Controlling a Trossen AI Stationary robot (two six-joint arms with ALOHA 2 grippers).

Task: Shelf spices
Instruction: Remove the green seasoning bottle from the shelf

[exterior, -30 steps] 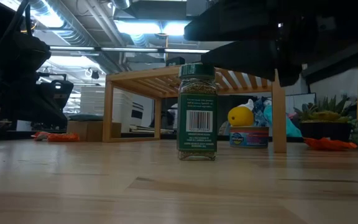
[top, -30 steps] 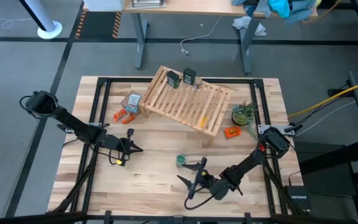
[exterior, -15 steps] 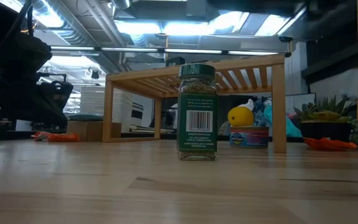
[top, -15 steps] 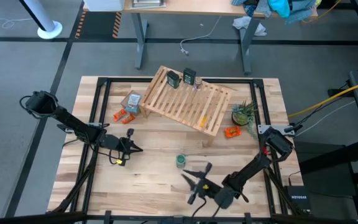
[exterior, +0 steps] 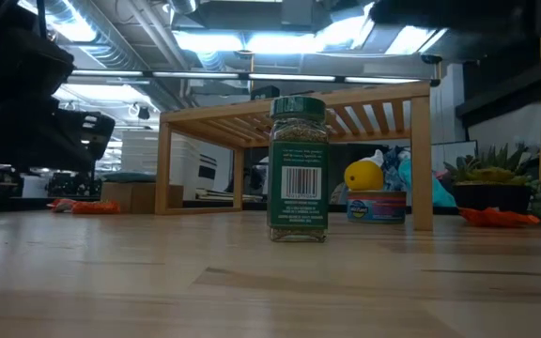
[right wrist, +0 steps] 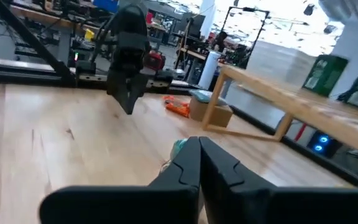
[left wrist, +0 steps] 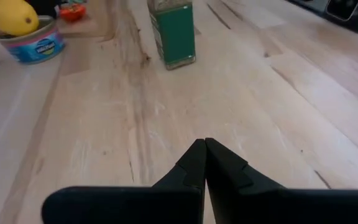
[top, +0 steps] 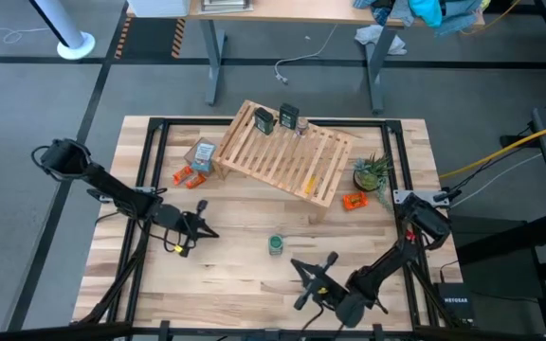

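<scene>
The green square spice jar [top: 276, 245] stands upright on its base on the tabletop, in front of the shelf [top: 287, 152]; the low view shows it too [exterior: 299, 169]. Two dark spice jars [top: 263, 119] [top: 289, 116] stand on the shelf's far end. My left gripper [top: 211, 230] hovers shut to the left of the green jar and points at it [left wrist: 174, 34]. My right gripper [top: 297, 265] is shut and empty, to the near right of the jar, whose lid peeks past its fingers [right wrist: 179, 147].
A tan cardboard box [top: 202, 153] and orange pieces [top: 190, 176] lie left of the shelf. A potted plant [top: 373, 172] and another orange piece [top: 354, 201] sit at its right. Under the shelf stands a tin with a lemon on it [exterior: 374, 192].
My right gripper has drawn back from beside the green jar toward the table's near right, rolled about its own axis and shut on nothing. The jar has stayed upright where it was.
</scene>
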